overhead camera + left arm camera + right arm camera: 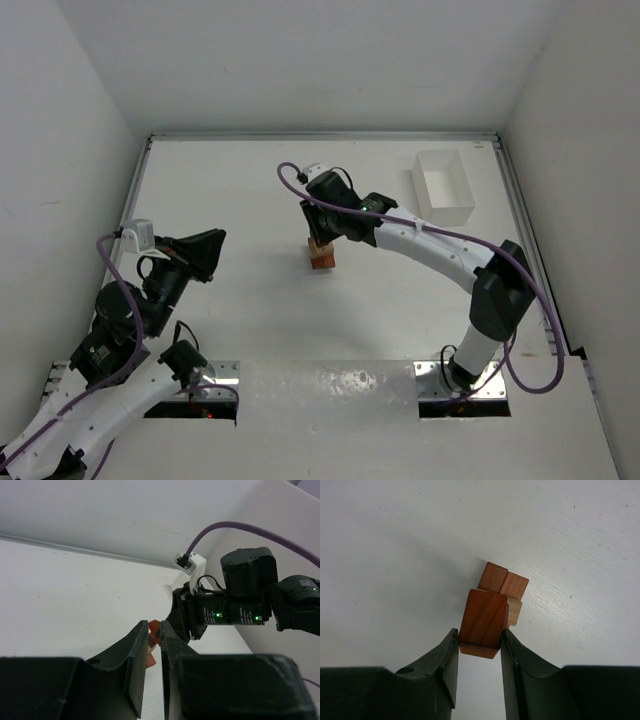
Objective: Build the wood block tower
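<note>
Wood block tower (321,257), a low stack at mid-table (250,180) with open room all round and well apart from the clear box (444,185) by the far right edge, sits beneath the right gripper (479,632), jaws clamped on a red-brown block (482,617), while the left gripper (154,630) hangs nearly closed and empty.

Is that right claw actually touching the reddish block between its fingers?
Touching. The right wrist view shows the right gripper with both fingers pressed against the sides of the reddish-brown block, no gap.
</note>
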{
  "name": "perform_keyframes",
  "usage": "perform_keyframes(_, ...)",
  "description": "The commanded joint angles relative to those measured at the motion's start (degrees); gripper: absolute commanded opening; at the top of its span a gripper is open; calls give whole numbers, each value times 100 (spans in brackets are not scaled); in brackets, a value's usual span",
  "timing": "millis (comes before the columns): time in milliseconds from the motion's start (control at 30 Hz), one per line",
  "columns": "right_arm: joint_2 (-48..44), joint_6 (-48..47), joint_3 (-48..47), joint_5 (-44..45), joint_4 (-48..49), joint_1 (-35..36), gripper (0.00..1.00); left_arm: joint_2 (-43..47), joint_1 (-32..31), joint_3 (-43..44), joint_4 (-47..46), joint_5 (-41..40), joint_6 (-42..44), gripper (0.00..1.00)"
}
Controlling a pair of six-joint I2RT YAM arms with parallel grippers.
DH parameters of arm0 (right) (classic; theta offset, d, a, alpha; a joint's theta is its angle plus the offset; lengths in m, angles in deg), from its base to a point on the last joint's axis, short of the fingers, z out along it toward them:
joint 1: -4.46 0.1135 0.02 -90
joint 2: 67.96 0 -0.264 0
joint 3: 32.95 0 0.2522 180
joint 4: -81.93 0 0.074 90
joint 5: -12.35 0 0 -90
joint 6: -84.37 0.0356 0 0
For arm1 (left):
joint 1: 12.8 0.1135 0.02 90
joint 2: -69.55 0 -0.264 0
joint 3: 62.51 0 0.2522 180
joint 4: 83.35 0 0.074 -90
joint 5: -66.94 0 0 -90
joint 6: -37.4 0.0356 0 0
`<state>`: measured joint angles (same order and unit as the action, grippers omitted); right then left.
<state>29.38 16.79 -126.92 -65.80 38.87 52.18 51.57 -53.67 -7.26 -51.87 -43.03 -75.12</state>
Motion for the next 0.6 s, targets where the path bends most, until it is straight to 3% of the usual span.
perform_keyframes(0,57,-79,-434,-245,-155,-70,20,57,-36,78,241,-271,248,14)
perform_keyframes(567,461,-387,-944,-509,-779,-290,20,-39,184,34,197,19,292,14)
